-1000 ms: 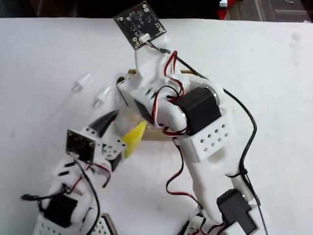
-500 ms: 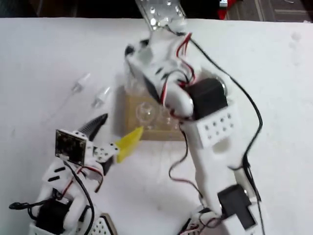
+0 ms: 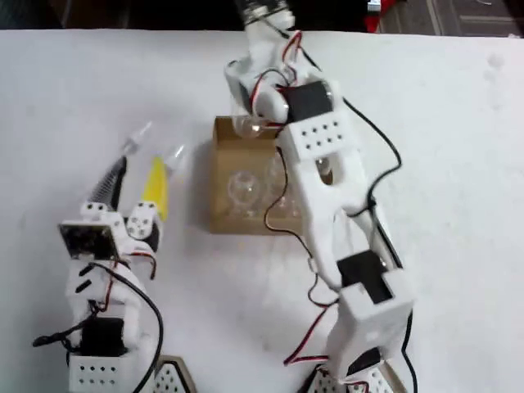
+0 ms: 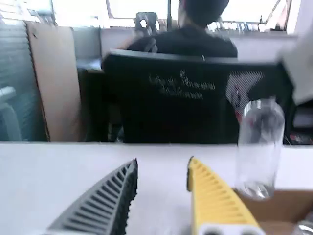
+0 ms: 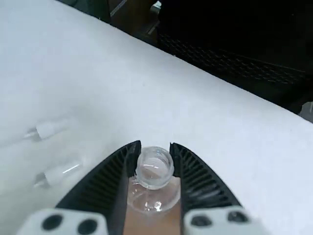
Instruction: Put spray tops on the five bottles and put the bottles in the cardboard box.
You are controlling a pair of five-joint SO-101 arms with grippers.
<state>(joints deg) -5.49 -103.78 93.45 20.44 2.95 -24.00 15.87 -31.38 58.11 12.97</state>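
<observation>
My right gripper (image 5: pixel 154 150) pinched the clear plastic bottle (image 5: pixel 154 169) upright by its neck, the brown cardboard box (image 3: pixel 219 188) just beneath. My left gripper (image 3: pixel 137 172) was spread.

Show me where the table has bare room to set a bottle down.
Bare: the table right of the right arm, and its far left corner beyond the spray tops. Crowded: between the left gripper and the cardboard box.

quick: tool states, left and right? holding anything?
Left tool: open, nothing between the fingers.
Right tool: closed on a clear bottle, gripped at the neck.
</observation>
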